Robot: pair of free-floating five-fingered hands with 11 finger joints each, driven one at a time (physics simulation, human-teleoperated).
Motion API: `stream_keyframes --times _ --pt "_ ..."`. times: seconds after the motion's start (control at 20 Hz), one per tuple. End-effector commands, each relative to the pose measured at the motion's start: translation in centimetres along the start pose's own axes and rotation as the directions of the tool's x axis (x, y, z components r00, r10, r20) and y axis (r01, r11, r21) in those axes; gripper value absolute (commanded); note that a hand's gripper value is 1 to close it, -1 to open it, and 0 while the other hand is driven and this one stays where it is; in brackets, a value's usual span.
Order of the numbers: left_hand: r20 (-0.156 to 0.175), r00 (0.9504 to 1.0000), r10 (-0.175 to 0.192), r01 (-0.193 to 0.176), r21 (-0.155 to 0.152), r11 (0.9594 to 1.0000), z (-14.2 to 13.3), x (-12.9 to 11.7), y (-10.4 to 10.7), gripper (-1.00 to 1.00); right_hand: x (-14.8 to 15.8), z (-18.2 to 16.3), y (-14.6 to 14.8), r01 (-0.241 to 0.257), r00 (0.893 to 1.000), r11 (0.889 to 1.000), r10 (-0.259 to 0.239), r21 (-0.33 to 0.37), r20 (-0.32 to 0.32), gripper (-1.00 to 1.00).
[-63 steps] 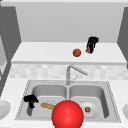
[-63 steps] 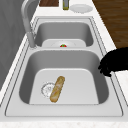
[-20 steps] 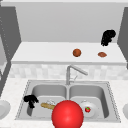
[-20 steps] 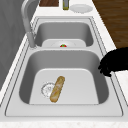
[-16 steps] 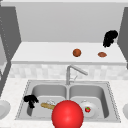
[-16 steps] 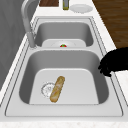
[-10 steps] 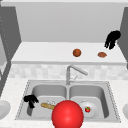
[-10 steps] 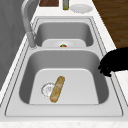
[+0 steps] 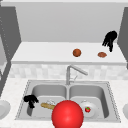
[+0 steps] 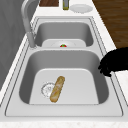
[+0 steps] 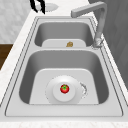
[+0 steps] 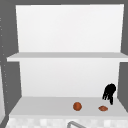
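On the shelf [image 9: 50, 53] above the sink, at its far right end, the right robot hand [image 9: 110, 39] hangs in the air with its fingers pointing down and loosely spread, gripping nothing. Just below and to its left lies a small flat brown item [image 9: 102, 54], with a gap between them. A rounder brown ball [image 9: 77, 52] sits further left on the same shelf, well apart. The flat item looks light and low, likely stiff enough to lift; a pinch across its edges from above seems the sound hold, though its low profile may let it slip. The left robot hand [image 9: 30, 99] hovers idle at the near left rim of the left basin [image 10: 75, 60], fingers drooping, near a bread loaf [image 10: 57, 88].
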Motion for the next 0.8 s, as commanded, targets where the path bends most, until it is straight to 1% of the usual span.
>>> stream_keyframes --times 0.0,0.2,0.5,0.65,0.7,0.75 --pt "0.000 1.0000 0.000 0.000 0.000 1.0000 0.0 0.0 0.0 0.00 1.0 -2.7 0.5 -0.075 0.996 0.997 0.076 0.018 -0.043 -1.00" --pt "0.000 1.0000 0.000 0.000 0.000 1.0000 0.0 0.0 0.0 0.00 1.2 -4.8 1.6 -0.098 0.994 0.995 0.100 0.036 -0.054 -1.00" --pt "0.000 1.0000 0.000 0.000 0.000 1.0000 0.0 0.0 0.0 0.00 0.3 -7.1 3.7 -0.091 0.994 0.995 0.094 0.045 -0.054 -1.00" --pt "0.000 1.0000 0.000 0.000 0.000 1.0000 0.0 0.0 0.0 0.00 0.4 -8.3 5.3 -0.085 0.995 0.995 0.088 0.054 -0.055 -1.00" --pt "0.000 1.0000 0.000 0.000 0.000 1.0000 0.0 0.0 0.0 0.00 0.3 -8.8 5.9 -0.084 0.995 0.995 0.087 0.049 -0.055 -1.00" --pt "0.000 1.0000 0.000 0.000 0.000 1.0000 0.0 0.0 0.0 0.00 0.1 -8.9 6.5 -0.083 0.995 0.996 0.084 0.027 -0.047 -1.00"
